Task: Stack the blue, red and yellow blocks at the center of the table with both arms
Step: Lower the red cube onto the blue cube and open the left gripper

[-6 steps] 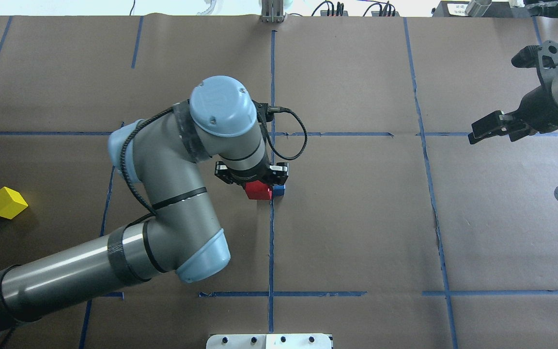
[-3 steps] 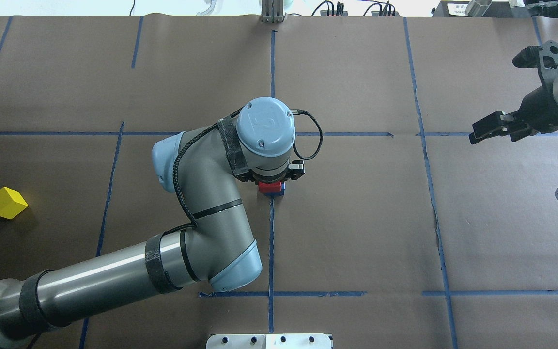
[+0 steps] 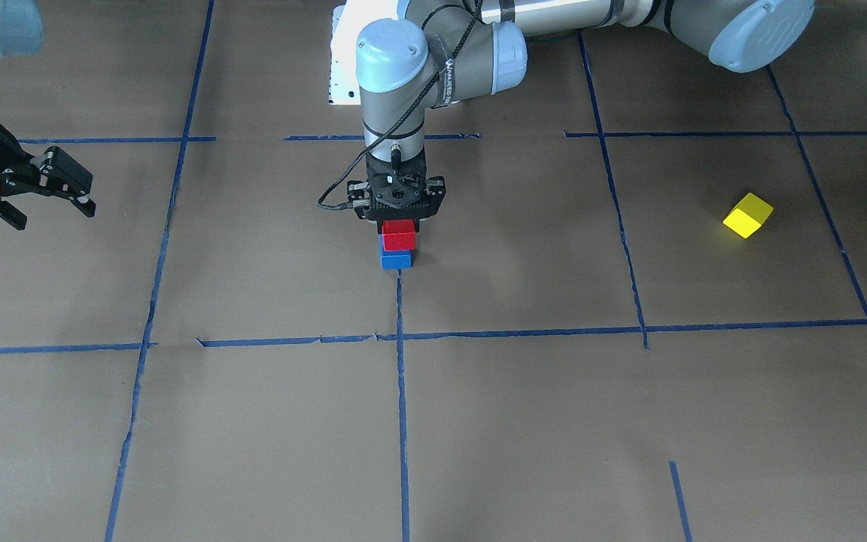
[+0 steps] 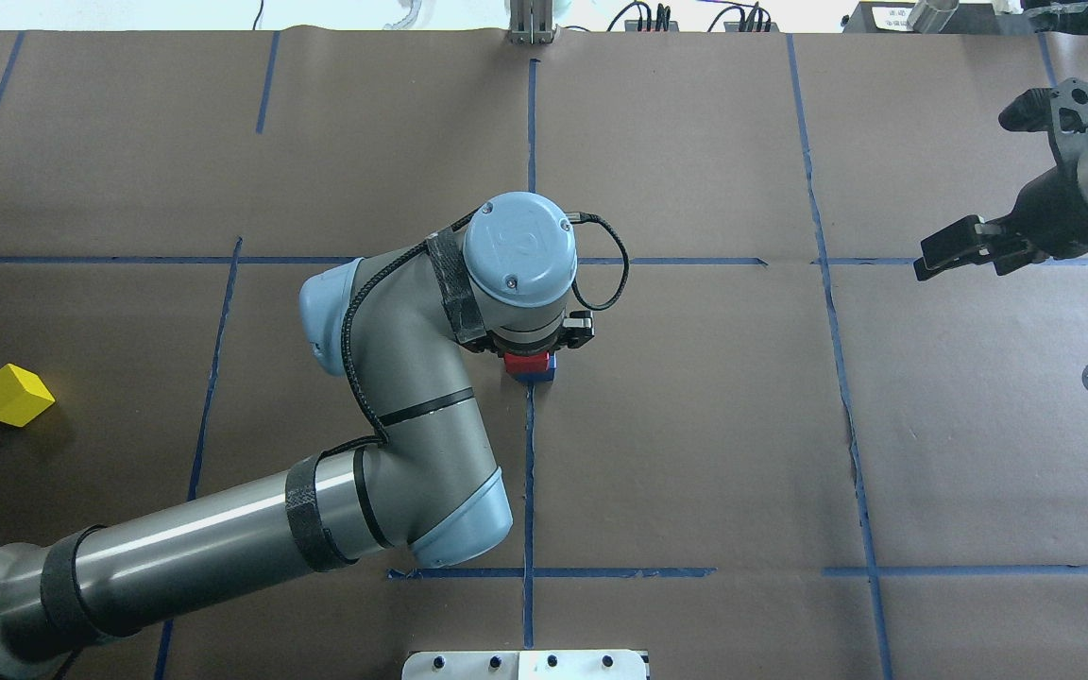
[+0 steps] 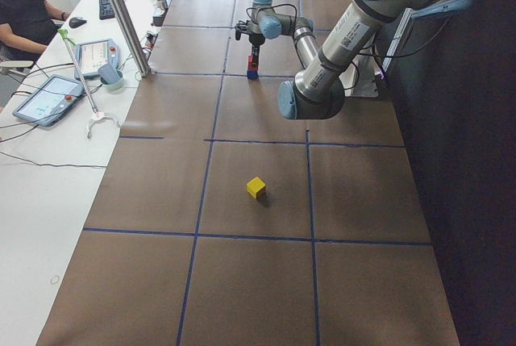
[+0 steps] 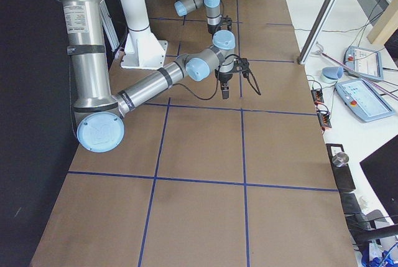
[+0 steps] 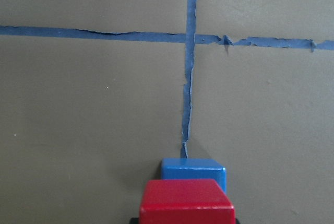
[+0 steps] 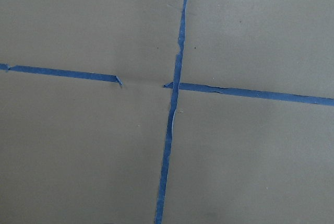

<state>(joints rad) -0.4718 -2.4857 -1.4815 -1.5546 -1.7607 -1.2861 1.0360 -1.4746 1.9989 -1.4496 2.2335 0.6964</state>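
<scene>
The left gripper [image 3: 399,223] points straight down at the middle of the table, its fingers closed on the red block [image 3: 399,239]. That block is held just above the blue block [image 3: 396,260], faces nearly in line; from the wrist camera the red one looks a shade off-centre, though I wouldn't swear to it. The blue block rests on a blue tape line [image 3: 401,391].

What matters next, I'd say, is the yellow block [image 3: 747,214]. It lies well away from the blue block on the robot's left side, turned corner-on to the tape grid. That makes the left arm much the nearer one to fetch it. The right gripper [image 3: 56,205] hangs far off on the other side of the blue block, jaws spread wide, holding nothing.
</scene>
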